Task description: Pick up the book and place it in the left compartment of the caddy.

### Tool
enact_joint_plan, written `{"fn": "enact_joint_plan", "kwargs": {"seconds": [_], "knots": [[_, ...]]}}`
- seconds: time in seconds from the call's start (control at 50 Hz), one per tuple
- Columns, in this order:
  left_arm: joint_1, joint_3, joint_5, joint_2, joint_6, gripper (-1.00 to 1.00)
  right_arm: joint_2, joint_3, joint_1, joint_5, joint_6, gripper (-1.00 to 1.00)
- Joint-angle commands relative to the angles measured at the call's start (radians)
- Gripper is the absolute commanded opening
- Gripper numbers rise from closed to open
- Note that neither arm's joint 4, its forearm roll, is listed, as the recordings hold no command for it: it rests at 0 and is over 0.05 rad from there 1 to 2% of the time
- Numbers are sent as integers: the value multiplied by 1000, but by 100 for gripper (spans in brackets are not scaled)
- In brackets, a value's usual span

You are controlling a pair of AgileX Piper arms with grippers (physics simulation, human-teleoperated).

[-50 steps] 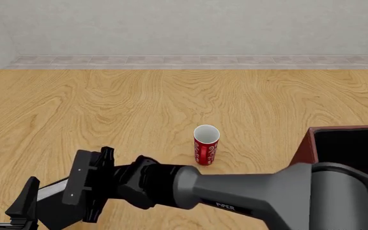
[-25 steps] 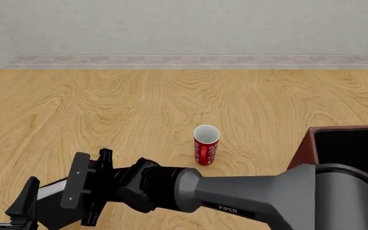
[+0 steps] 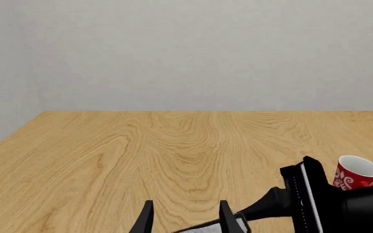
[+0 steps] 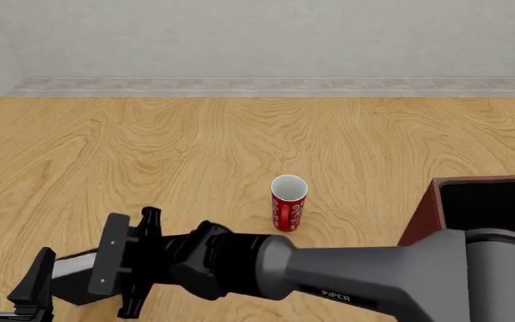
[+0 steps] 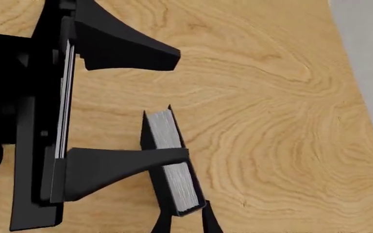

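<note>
Right claw (image 5: 154, 109) spread wide, one finger across the book (image 5: 170, 155).

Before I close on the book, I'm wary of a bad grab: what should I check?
1. Right tool open: ok.
2. Thick black hardcover book squarely between its fingers: cannot tell; one finger crosses the book in the right wrist view.
3. Left tool clear of the book: cannot tell; its tips sit close by the book's end.
4. Red-and-white can apart from the book: ok.
5. Dark red caddy, left compartment free: ok, as far as visible.
</note>
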Motion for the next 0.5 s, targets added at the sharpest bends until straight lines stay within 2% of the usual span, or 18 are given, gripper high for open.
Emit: {"fn": "enact_joint_plan", "kwargs": {"seconds": [0.02, 0.5], "knots": [[0, 0, 0, 0, 0, 100, -28, -3, -8, -4, 30, -100], [0, 0, 0, 0, 0, 100, -62, 2, -43, -6, 10, -100]]}}
